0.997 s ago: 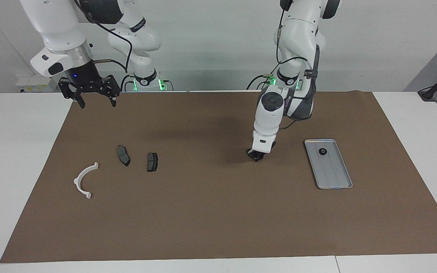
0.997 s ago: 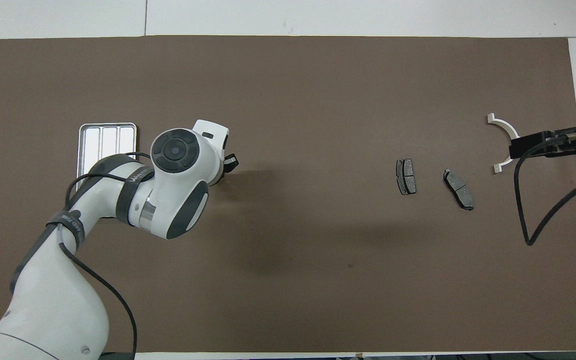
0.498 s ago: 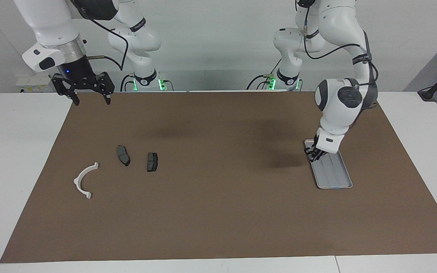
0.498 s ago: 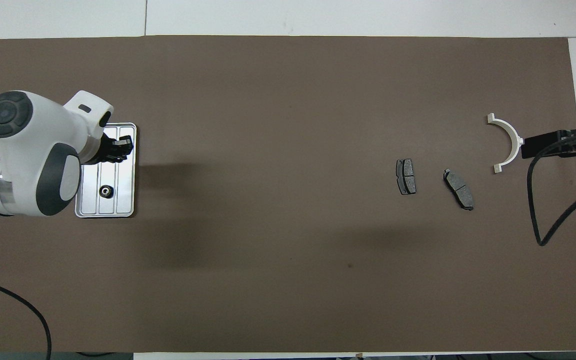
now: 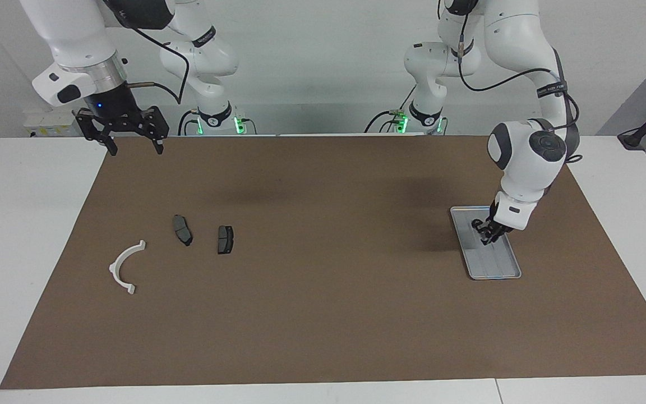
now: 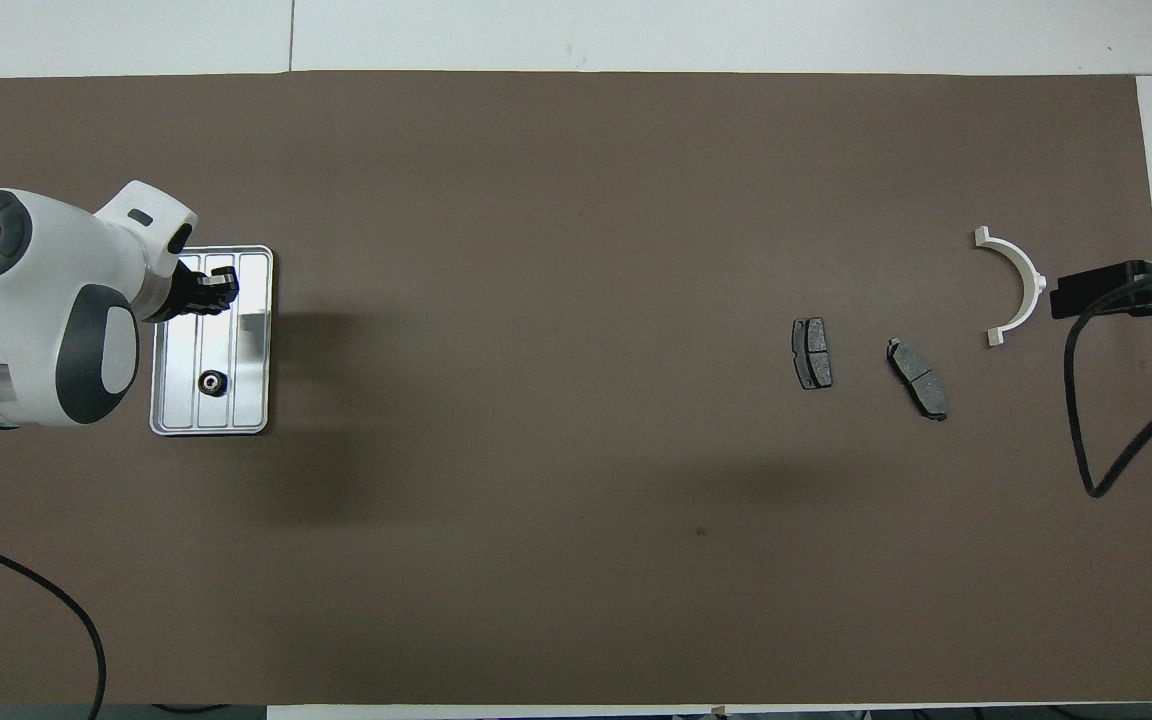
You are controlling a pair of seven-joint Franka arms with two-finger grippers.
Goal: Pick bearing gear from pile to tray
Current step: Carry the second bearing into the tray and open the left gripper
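Left gripper [image 5: 490, 235] is closed over the tray [image 6: 254, 340]; whether a gear is gripped cannot be told. One bearing gear [image 6: 211, 382] lies in the tray. Right gripper [image 5: 132, 137] is held wide, waiting. No legible writing.

In the facing view my left tool [image 5: 490, 238] hangs over the tray [image 5: 502, 269], just beside the small black round piece [image 6: 211, 382] that the overhead view shows lying in it. That piece is too small for me to tell teeth from a plain rim. Whether anything sits between my left tool's closed tips I cannot tell. In the overhead view my left arm covers the tray's outer edge. My right tool [image 5: 132, 147] is mostly cut off there by the picture's edge. The two brake pads [image 5: 182, 229] show no fine detail.
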